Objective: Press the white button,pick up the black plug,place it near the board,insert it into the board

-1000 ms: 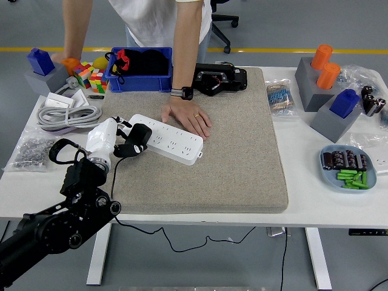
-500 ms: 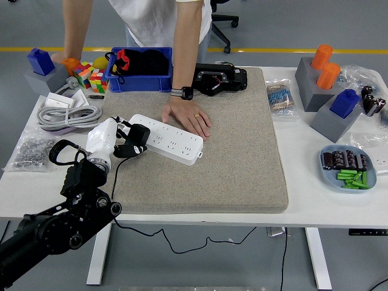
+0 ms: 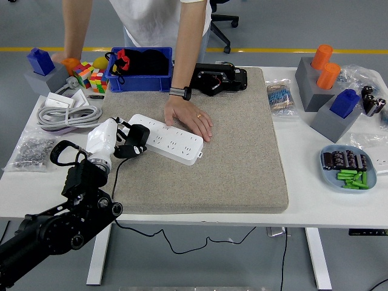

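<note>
**Plug at the strip's near end, person bracing the far edge**

White and smooth, the counter (image 3: 303, 203) is carrying a thick grey felt mat (image 3: 242, 170), and we are treating that soft pad as the working area, probably there to keep things from sliding. From the lower left corner our black left arm is reaching in, a jointed, hard-shelled limb ending in the pale left hand (image 3: 112, 140). Its fingers are curling around the black plug (image 3: 136, 140), a chunky matte block whose thin black cord is trailing down over the counter's near edge. We are holding the plug right at the left end of the white power strip (image 3: 167, 139), touching or nearly touching it; whether the pins are already seated we cannot tell. We judge the insertion step to be in hand. Our right arm is not showing anywhere.

The strip, which is the task's board, is lying diagonally on the mat, a long glossy plastic bar with rounded corners and rows of sockets. Just beyond it a person's hand (image 3: 191, 116) is resting flat on its far edge, most likely steadying it against our push.

Farther back, a blue bin (image 3: 163, 82) with black and red contents is sitting at the mat's far edge, a black device (image 3: 219, 79) beside it. Coiled grey cable (image 3: 66, 114) is lying at the left, orange cylinders (image 3: 325, 65) in grey blocks at the right.
</note>
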Robot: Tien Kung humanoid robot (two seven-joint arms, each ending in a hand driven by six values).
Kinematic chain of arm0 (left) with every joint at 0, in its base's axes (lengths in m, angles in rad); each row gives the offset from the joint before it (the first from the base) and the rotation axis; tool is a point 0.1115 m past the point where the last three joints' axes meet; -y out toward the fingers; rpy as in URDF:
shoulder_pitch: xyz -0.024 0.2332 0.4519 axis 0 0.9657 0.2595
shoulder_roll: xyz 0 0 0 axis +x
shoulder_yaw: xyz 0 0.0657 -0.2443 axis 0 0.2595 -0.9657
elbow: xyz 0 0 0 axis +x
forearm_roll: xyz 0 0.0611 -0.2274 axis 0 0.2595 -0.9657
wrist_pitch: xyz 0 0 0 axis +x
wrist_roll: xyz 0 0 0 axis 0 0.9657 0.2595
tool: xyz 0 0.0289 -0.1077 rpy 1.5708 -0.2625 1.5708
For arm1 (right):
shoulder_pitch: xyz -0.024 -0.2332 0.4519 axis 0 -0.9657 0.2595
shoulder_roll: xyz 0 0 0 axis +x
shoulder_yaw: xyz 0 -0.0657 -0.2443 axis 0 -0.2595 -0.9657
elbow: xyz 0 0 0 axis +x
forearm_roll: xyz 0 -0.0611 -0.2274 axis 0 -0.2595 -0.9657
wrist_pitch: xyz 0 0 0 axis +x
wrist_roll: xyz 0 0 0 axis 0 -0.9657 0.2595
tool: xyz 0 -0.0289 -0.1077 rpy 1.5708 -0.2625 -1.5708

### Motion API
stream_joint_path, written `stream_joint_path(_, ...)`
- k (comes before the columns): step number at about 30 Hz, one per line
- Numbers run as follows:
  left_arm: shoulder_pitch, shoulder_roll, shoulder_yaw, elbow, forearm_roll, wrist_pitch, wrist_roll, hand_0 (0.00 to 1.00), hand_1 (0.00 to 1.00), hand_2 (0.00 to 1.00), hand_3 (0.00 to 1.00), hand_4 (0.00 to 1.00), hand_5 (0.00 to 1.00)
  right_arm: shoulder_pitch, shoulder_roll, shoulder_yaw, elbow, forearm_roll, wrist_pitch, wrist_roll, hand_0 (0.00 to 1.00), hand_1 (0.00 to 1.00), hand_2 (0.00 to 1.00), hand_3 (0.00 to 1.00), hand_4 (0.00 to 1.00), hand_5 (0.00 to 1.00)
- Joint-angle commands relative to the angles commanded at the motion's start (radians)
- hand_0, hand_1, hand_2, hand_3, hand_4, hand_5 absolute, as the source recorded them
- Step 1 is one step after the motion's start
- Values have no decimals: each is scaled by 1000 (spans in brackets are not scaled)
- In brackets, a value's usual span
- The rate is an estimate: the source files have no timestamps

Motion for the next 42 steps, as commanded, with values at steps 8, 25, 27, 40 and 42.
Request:
stream_joint_path(8,-8,-7,1,6,1,3,1,407,498,429,614,913,43,1,0,0,0,1,0,0,622,593,582,579,649,365)
stream_joint_path(25,-11,-8,1,1,18,-24,31,753,776,706,747,925,22,2,0,3,0,0,-1,1,622,593,583,579,649,365)
stream_joint_path(27,-10,-8,3,2,22,-21,33,753,776,706,747,925,22,2,1,4,0,-1,-1,1,622,593,583,579,649,365)
stream_joint_path(40,-7,-9,-3,-2,-17,-30,-12,873,905,867,817,998,212,1,1,4,-1,-2,0,1,623,592,582,579,649,365)
stream_joint_path(42,-6,-9,-5,0,-29,-28,-34,955,998,989,988,998,666,1,1,3,0,-2,0,0,621,592,581,579,648,365)
